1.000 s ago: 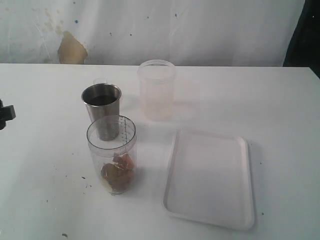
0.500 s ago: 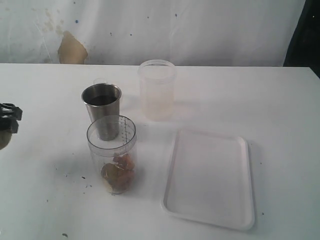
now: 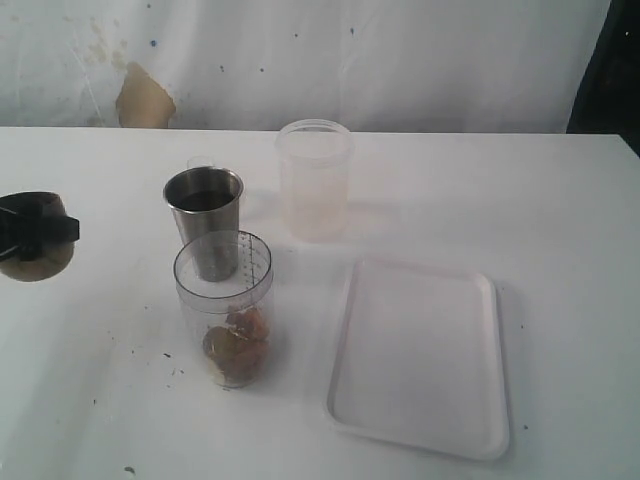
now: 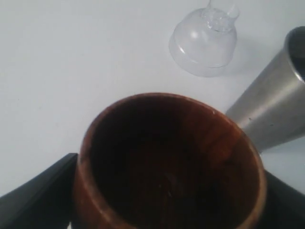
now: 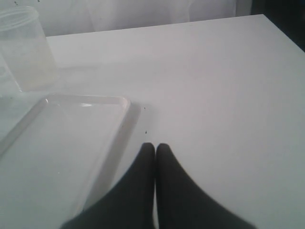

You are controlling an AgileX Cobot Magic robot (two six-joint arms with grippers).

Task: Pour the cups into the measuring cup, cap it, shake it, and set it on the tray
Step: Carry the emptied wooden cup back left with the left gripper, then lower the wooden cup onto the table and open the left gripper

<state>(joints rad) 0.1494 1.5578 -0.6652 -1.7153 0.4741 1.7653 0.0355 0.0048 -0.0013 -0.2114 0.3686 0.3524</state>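
Observation:
My left gripper is at the far left of the table, shut on the small brown wooden cup. The cup's dark inside fills the left wrist view between the black fingers. To its right stands the steel tumbler. In front of the tumbler is the clear measuring cup, uncapped, with brown pieces at its bottom. The white tray lies at the right. My right gripper is shut and holds nothing, just beside the tray's corner; it is out of the exterior view.
A frosted translucent tub stands behind the tray. A clear domed lid rests on the table behind the steel tumbler. Small dark crumbs dot the table left of the measuring cup.
My left gripper has come in from the left edge toward the right, bringing the wooden cup into the exterior view. Everything else stays put.

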